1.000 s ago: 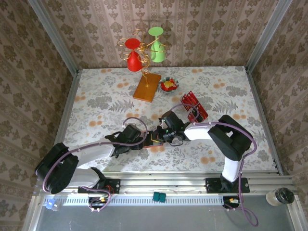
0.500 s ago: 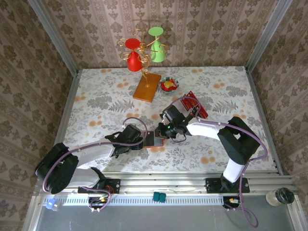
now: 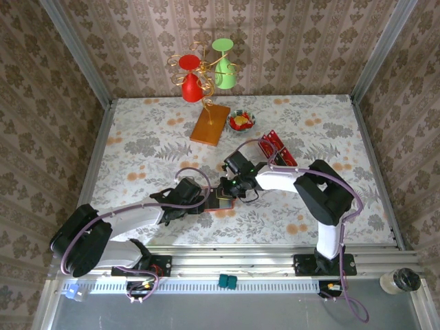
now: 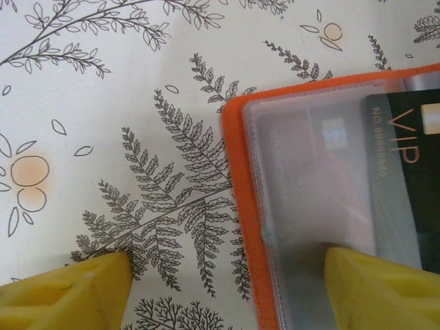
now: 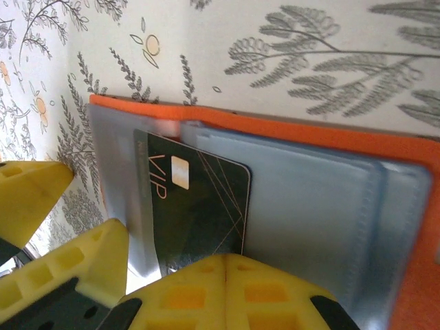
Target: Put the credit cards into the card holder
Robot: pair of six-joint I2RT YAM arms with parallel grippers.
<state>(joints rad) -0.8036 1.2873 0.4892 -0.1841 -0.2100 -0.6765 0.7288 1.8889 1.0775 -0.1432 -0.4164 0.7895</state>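
A: Orange card holder, from above?
B: Open flat; a dark card lies in it.
A: Left wrist?
B: Left gripper spread wide, one finger on the card holder.
A: Right wrist?
B: Right gripper closed, tips touching the dark card.

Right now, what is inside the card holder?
A dark VIP card, partly under the card holder's clear pocket. The right gripper covers one end; anything else behind the cloudy plastic is unclear.
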